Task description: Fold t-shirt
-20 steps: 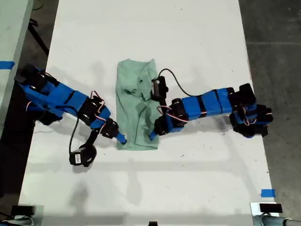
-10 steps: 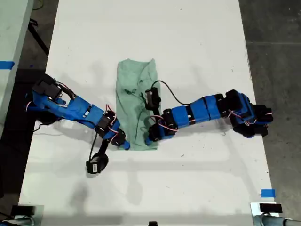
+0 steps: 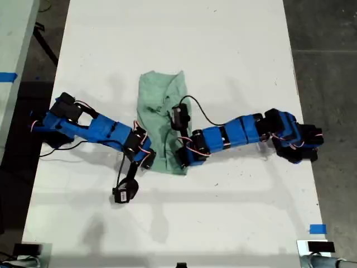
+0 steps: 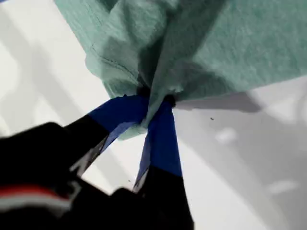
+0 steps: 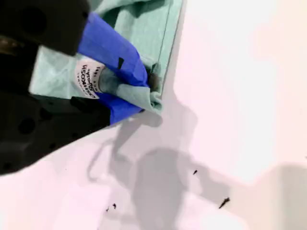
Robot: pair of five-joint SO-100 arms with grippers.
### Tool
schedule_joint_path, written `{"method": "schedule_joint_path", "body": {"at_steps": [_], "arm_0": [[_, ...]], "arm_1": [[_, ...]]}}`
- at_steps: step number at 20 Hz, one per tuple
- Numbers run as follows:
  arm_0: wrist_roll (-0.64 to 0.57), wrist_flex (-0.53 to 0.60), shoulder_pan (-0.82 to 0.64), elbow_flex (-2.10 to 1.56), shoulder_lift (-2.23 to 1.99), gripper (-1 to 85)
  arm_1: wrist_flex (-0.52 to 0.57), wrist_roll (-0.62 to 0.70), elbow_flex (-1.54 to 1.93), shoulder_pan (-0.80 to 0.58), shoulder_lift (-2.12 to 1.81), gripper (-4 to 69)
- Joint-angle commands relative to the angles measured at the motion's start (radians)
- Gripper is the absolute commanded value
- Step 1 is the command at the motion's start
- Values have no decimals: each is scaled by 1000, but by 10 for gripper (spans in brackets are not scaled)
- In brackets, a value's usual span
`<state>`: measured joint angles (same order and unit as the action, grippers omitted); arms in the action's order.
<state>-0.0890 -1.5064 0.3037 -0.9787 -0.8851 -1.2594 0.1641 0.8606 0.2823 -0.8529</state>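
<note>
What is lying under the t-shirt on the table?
Around the t-shirt only the white table shows, so it seems to lie straight on it. Both pincers grip its near hem. Anything beneath the cloth stays hidden.

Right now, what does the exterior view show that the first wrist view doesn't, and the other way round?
Only the exterior view shows the whole t-shirt as a narrow strip on the table, both arms at its near end, and blue tape at that view's right. Only the first wrist view shows my first tool close up, its blue fingers pinched on a bunched corner with cloth between them. Both show the mint shirt and white table.
</note>
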Motion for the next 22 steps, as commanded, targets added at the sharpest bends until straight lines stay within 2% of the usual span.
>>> {"method": "schedule_joint_path", "body": {"at_steps": [1,6,10,13,16,19,22], "arm_0": [[-51,-158,75,178,-12,0],[-41,-184,173,218,-160,0],[-40,-201,156,216,-259,0],[-114,-258,21,206,-353,0],[-236,-322,-215,184,-393,0],[-353,-345,-451,183,-333,0],[-442,-337,-578,179,-238,0]], "arm_1": [[-92,-23,-21,66,-169,-9],[-75,-51,-25,199,-301,-8],[-37,58,-26,121,-359,-8],[-80,160,-26,-26,-402,-9],[-126,256,8,-213,-414,-10],[-98,342,41,-371,-364,-10],[-75,373,41,-436,-304,-10]]}}
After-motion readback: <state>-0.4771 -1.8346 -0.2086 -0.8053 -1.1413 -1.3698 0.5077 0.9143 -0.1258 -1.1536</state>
